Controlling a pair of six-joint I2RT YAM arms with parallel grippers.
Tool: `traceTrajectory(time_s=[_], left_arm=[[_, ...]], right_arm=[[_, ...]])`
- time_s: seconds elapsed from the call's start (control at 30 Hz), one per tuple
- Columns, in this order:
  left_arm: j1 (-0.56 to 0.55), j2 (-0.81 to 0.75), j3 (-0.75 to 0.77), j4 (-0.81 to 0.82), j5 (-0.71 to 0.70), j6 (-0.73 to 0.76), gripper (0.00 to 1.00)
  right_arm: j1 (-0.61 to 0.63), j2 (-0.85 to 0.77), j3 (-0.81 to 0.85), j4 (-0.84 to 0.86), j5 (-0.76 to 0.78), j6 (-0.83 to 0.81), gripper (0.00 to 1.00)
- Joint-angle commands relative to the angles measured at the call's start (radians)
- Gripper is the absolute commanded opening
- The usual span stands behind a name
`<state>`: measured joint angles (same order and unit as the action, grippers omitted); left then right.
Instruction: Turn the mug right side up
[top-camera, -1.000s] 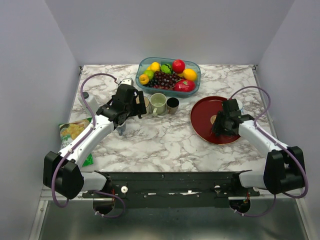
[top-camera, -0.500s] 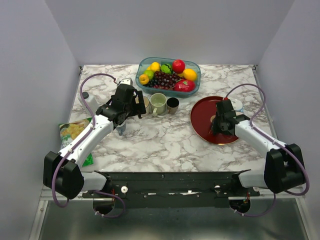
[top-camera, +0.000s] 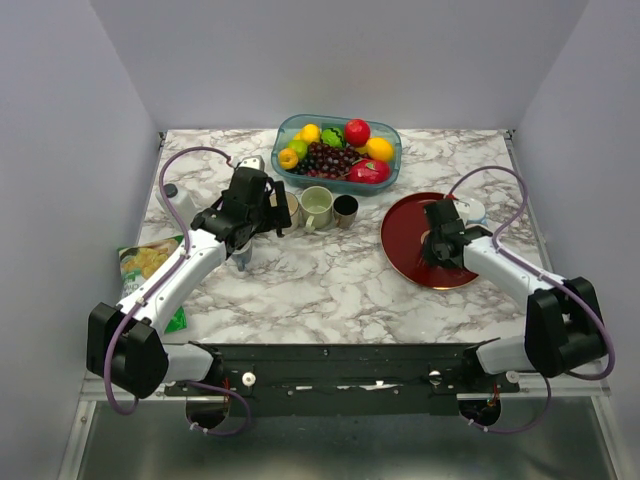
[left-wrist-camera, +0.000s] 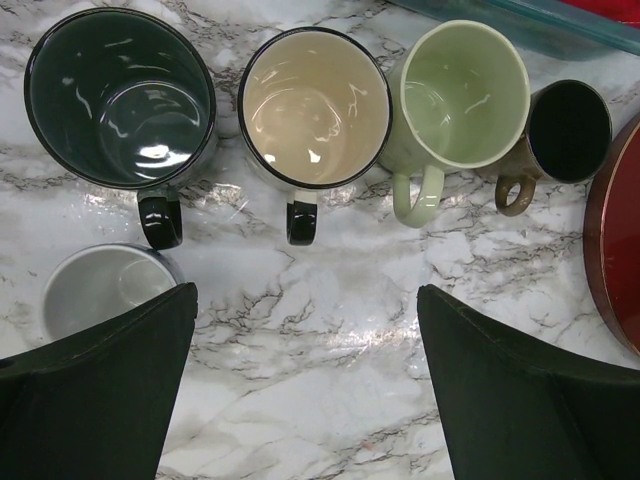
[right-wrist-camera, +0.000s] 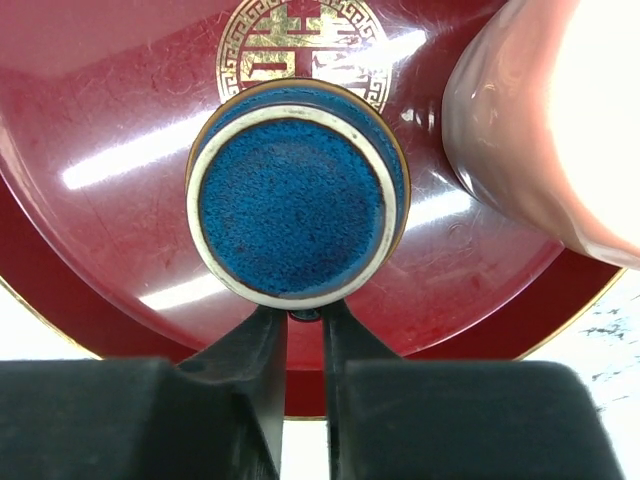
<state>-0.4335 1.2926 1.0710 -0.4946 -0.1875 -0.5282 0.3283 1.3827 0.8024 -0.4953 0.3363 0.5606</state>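
Observation:
A blue mug (right-wrist-camera: 295, 205) stands upside down on the red plate (right-wrist-camera: 120, 120), its blue base with a white ring facing up. My right gripper (right-wrist-camera: 305, 318) is over the near side of the mug. Its fingers (right-wrist-camera: 255, 350) are nearly together, pinching the mug's handle between them. In the top view the right gripper (top-camera: 437, 248) sits over the plate (top-camera: 405, 250) and hides the mug. My left gripper (left-wrist-camera: 305, 300) is wide open and empty over bare marble, just in front of a row of upright mugs.
A pink mug (right-wrist-camera: 545, 130) is on the plate right of the blue one. Dark green (left-wrist-camera: 120, 95), cream (left-wrist-camera: 315, 105), light green (left-wrist-camera: 465, 95) and small brown (left-wrist-camera: 568, 130) mugs stand in a row. A grey cup (left-wrist-camera: 100, 290), a fruit bowl (top-camera: 337, 150) and a snack bag (top-camera: 150, 265) are nearby.
My right gripper has turned a little in place over the red plate. The left arm has barely moved.

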Motion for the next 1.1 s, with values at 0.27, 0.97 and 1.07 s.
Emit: traceTrajectory(time_s=[0.27,0.97,1.07], left_arm=[[0.012,-0.006,-0.005,0.034,0.033,0.002,0.99],[0.012,-0.042,0.000,0.379,0.509,-0.036,0.99],[0.012,-0.026,0.004,0.459,0.583,-0.052,0.99]], right_arm=[[0.009,-0.008,0.057,-0.014,0.055,0.016,0.01],[0.008,-0.067,0.474,0.098,-0.727,0.034,0.01],[0.008,-0.054,0.469,0.214,-0.847,0.117,0.01]])
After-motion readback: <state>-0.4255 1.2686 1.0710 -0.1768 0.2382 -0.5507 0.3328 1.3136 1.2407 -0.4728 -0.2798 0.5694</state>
